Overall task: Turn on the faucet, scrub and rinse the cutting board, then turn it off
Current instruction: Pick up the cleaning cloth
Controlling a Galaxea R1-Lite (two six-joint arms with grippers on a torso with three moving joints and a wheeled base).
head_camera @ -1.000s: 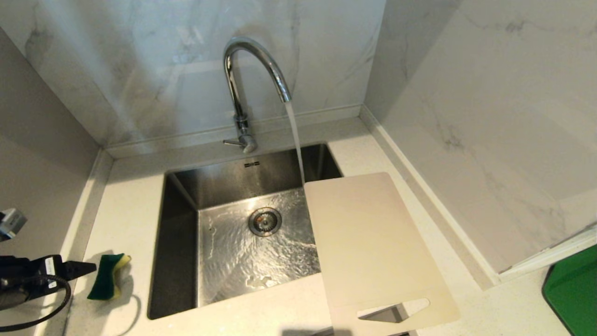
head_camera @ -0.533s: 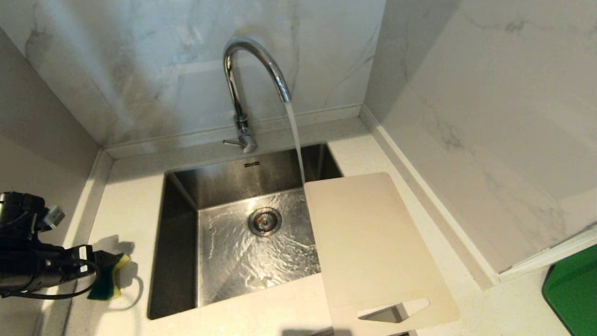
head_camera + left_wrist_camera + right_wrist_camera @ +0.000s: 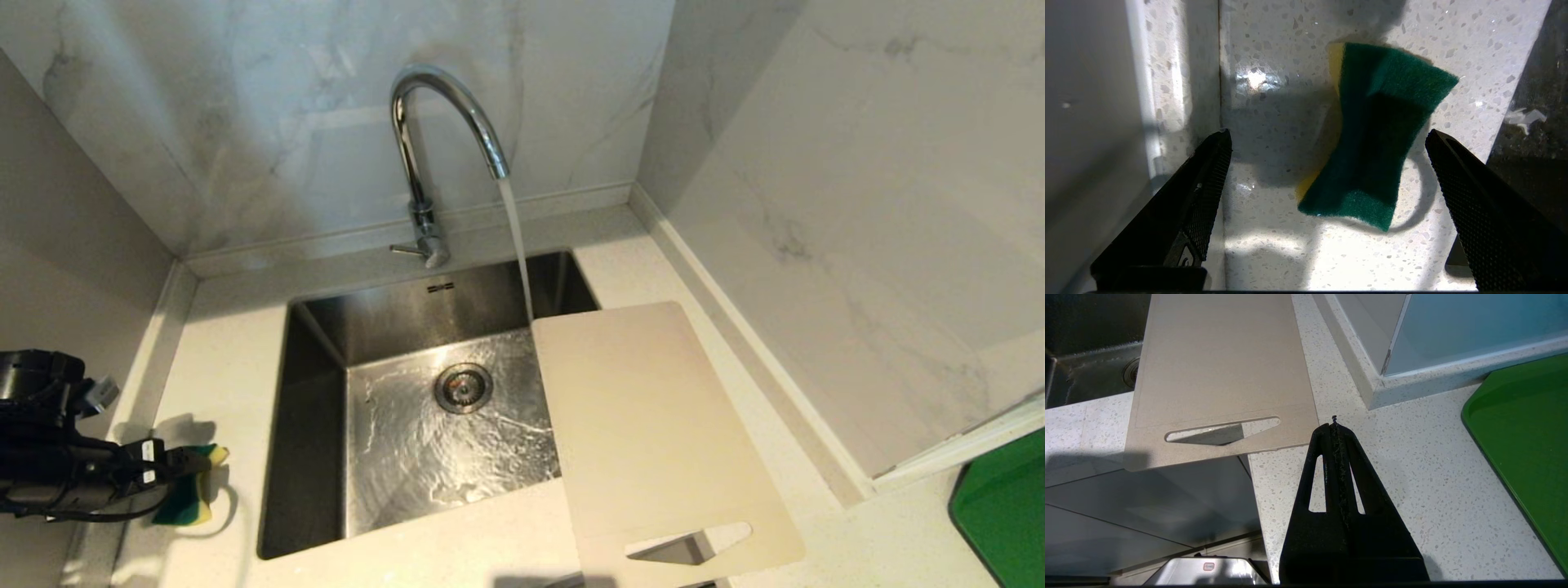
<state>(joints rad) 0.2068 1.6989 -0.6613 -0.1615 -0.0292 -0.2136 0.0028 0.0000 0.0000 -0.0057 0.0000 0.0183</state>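
Water runs from the faucet (image 3: 445, 122) into the steel sink (image 3: 310, 425), so the step in hand appears to be picking up the scrub sponge (image 3: 1372, 134) for the scrubbing. The cutting board (image 3: 653, 433) lies tilted across the sink's right edge, its far end over the basin near the stream and its slotted handle end past the front of the worktop (image 3: 229, 359). The left pincer (image 3: 175, 465) hovers over the sponge at the sink's left with its 2 fingers spread wide; in the left wrist view the sponge sits between them but closer to 1 finger, green scouring side up, lying askew. To do this well, the pincer should probably centre itself on the sponge and turn so the fingers close across its narrow waist, then come down until the tips nearly meet the worktop before closing. The side wall is near 1 finger, so room for shifting that way looks tight. A firm squeeze seems wise, since foam compresses and could slip once wet. The right pincer (image 3: 1334, 424) rests pressed together and empty above the worktop, just beside the board's handle end.
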